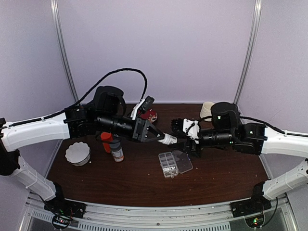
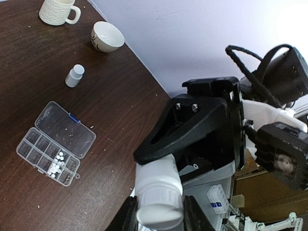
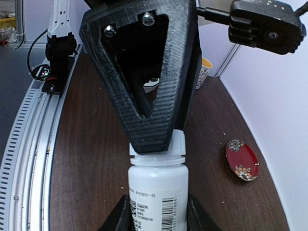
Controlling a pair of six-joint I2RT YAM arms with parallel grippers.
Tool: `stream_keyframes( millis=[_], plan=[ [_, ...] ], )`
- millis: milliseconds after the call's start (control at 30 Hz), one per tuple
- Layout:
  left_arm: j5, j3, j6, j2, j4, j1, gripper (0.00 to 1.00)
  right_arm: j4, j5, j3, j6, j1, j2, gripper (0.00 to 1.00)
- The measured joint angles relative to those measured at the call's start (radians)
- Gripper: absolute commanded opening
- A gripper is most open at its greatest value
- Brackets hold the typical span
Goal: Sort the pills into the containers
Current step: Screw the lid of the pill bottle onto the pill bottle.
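Note:
A white pill bottle (image 1: 170, 139) hangs level in the air between both grippers. My left gripper (image 1: 162, 136) is shut on its cap (image 2: 159, 207). My right gripper (image 1: 183, 143) is shut on its labelled body (image 3: 157, 192). Below them on the table lies the clear organizer box (image 1: 166, 160), its lid (image 1: 183, 161) swung open to the right. The pills (image 1: 169, 170) are a pale cluster in its near cells. In the left wrist view the box (image 2: 36, 144) and the pills (image 2: 57, 162) show at lower left.
A white fluted bowl (image 1: 78, 153), an orange bottle (image 1: 105, 140) and a grey-capped bottle (image 1: 116, 150) stand at the left. A red dish (image 1: 150, 115) and a pale mug (image 1: 207, 109) are at the back. A small white bottle (image 2: 74, 76) and a cup (image 2: 107, 36) stand beyond the organizer.

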Motion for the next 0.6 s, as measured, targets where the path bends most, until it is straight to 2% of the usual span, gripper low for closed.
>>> stream_keyframes(
  millis=[167,400,600],
  plan=[
    [0.028,0.035,0.159,0.021,-0.071,0.002,0.05,-0.054,-0.109,0.024,0.058,-0.032,0.019,0.0],
    [0.031,0.1,0.585,0.028,-0.161,-0.016,0.0,-0.066,-0.293,0.042,0.186,-0.085,0.029,0.0],
    [0.014,0.138,0.953,0.026,-0.185,-0.023,0.0,-0.018,-0.401,0.042,0.294,-0.126,0.035,0.0]
  ],
)
